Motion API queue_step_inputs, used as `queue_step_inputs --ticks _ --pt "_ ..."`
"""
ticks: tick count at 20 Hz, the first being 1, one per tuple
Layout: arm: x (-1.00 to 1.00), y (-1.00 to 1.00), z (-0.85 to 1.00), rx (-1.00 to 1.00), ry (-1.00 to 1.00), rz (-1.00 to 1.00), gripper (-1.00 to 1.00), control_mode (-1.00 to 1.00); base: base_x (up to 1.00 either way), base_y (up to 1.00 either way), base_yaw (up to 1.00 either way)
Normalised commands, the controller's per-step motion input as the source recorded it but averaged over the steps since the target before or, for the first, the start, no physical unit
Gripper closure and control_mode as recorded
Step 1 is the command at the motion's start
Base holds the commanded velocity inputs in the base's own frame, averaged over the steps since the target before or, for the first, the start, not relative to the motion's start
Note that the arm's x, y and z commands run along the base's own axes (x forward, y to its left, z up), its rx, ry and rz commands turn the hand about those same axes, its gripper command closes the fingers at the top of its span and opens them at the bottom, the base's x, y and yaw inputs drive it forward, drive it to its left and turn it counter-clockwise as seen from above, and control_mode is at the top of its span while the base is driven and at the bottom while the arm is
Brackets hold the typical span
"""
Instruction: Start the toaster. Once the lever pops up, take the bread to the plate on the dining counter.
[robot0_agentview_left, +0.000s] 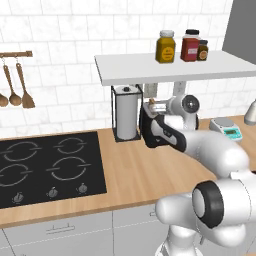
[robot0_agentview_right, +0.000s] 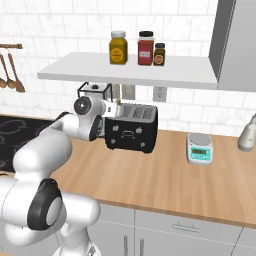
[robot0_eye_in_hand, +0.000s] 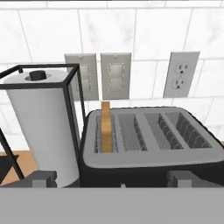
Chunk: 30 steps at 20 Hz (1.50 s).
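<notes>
The black four-slot toaster (robot0_eye_in_hand: 153, 157) stands on the wall counter against the tiles, also seen in the right base view as the toaster (robot0_agentview_right: 131, 129). A tan slice of bread (robot0_eye_in_hand: 106, 127) stands upright in its leftmost slot, its top poking out above the silver rim. My gripper (robot0_eye_in_hand: 113, 180) is open, its two fingertips (robot0_eye_in_hand: 41, 178) spread wide just above the toaster's front edge. From the right base view my hand (robot0_agentview_right: 95, 114) hovers at the toaster's left end. The plate and the dining counter are out of view.
A paper-towel roll (robot0_eye_in_hand: 43, 131) in a black wire holder stands close on the toaster's left. A white shelf (robot0_agentview_right: 135, 72) with jars hangs low overhead. A small scale (robot0_agentview_right: 199, 148) sits to the right, and the black stove (robot0_agentview_left: 45, 165) lies to the left.
</notes>
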Motion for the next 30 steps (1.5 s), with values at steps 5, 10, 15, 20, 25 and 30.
queue_step_inputs --ticks 5,10,15,20,25,30 --pt "0.16 0.0 0.0 0.0 0.01 0.0 -1.0 -1.0 0.0 0.0 0.0" --pt "0.34 0.01 -0.01 0.0 0.03 0.0 -1.0 -1.0 0.0 0.0 0.0" --pt "0.16 0.0 -0.02 0.0 0.02 0.0 -1.0 -1.0 0.0 0.0 0.0" --pt "0.1 0.0 -0.14 0.0 0.0 0.0 -1.0 -1.0 0.0 0.0 0.0" --pt "0.0 0.0 0.0 0.0 0.0 0.0 -1.0 -1.0 0.0 0.0 0.0" --pt "0.0 0.0 0.0 0.0 0.0 0.0 -1.0 -1.0 0.0 0.0 0.0"
